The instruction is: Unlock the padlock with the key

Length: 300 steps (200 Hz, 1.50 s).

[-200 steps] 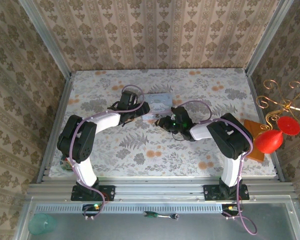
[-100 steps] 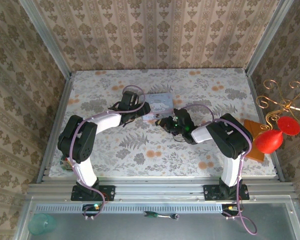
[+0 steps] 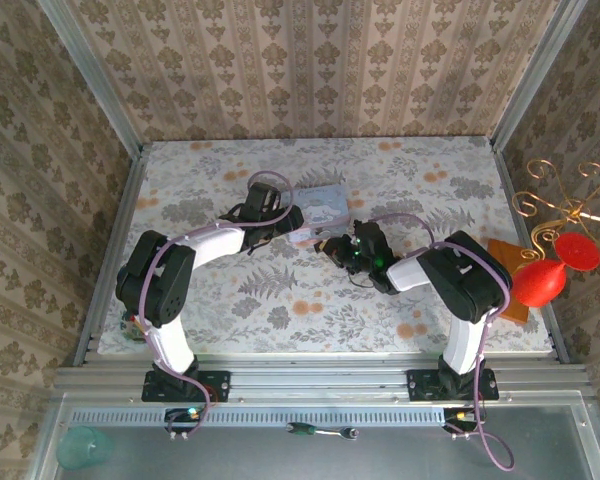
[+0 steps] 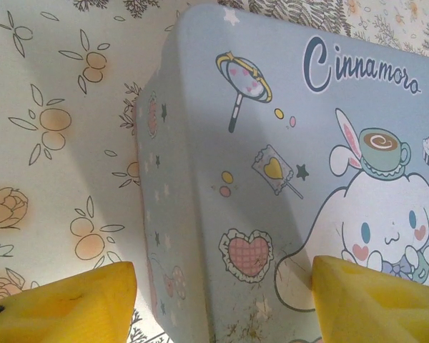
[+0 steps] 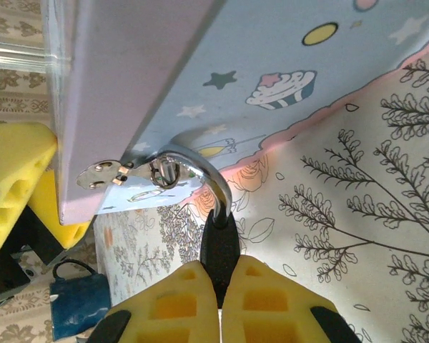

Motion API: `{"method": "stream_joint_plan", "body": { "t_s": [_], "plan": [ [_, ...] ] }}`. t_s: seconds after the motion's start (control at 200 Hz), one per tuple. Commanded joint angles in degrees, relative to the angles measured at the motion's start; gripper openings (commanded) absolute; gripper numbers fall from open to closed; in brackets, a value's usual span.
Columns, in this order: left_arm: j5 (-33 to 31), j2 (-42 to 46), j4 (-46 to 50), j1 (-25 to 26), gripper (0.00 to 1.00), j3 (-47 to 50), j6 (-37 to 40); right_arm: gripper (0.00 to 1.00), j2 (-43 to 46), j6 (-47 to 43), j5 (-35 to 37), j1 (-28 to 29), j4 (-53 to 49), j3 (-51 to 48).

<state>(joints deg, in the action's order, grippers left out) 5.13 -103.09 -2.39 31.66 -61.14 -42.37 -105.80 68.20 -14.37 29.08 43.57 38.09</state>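
Note:
The black padlock point(image 5: 220, 246) hangs by its metal shackle point(image 5: 204, 175) from the hasp of the pale cartoon tin point(image 5: 200, 78). My right gripper point(image 5: 220, 304) is shut on the padlock's body, just right of the tin point(image 3: 318, 210) in the top external view, where the gripper point(image 3: 332, 246) meets the tin's front corner. My left gripper point(image 4: 222, 304) is open, its yellow fingers point(image 4: 64, 307) straddling the tin's point(image 4: 272, 143) near left edge; one sits beside the wall, the other over the lid. The key is out of view.
A green-handled tool point(image 3: 300, 429) lies on the front rail, and a teal cup point(image 3: 80, 447) sits at the bottom left. A red ornament point(image 3: 537, 283) on an orange block point(image 3: 507, 262) stands at the table's right edge. Patterned walls enclose the table.
The tin has turned and slid slightly right and toward the front. Both grippers have followed it, the right one staying shut on the padlock.

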Motion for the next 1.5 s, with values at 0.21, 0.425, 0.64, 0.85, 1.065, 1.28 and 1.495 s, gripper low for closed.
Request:
{"method": "stream_joint_plan", "body": {
  "t_s": [0.21, 0.425, 0.64, 0.85, 1.065, 1.28, 1.495],
  "plan": [
    [0.15, 1.84, 5.49, 1.04, 0.66, 3.72, 1.15, 0.0, 0.05, 3.56, 4.08, 1.13, -0.58, 0.64],
    [0.01, 3.67, 6.7, 0.51, 0.67, 3.43, 2.06, 0.0, 3.19, -1.84, 2.49, 0.79, -7.52, 2.69],
    [-2.57, 10.27, 5.24, 0.42, 0.68, 6.46, 5.12, 0.0, 7.36, -7.4, 1.35, 1.32, -16.12, 2.74],
    [-6.0, 20.04, 2.62, -0.13, 0.69, 13.98, 8.68, 0.0, 12.73, -13.92, 1.1, 2.16, -24.8, 2.7],
    [-9.16, 32.3, 0.7, -0.85, 0.72, 22.44, 14.57, 0.0, 18.98, -21.12, 0.06, 4.0, -36.68, 4.11],
    [-8.46, 46.31, 2.26, -1.16, 0.75, 28.97, 19.05, 0.0, 24.86, -28.0, -3.94, 5.02, -47.59, 6.04],
    [-10.7, 56.93, 3.63, -3.2, 0.8, 34.53, 23.96, 0.0, 30.38, -31.22, -4.15, 5.28, -57.57, 7.62]
  ]
}}
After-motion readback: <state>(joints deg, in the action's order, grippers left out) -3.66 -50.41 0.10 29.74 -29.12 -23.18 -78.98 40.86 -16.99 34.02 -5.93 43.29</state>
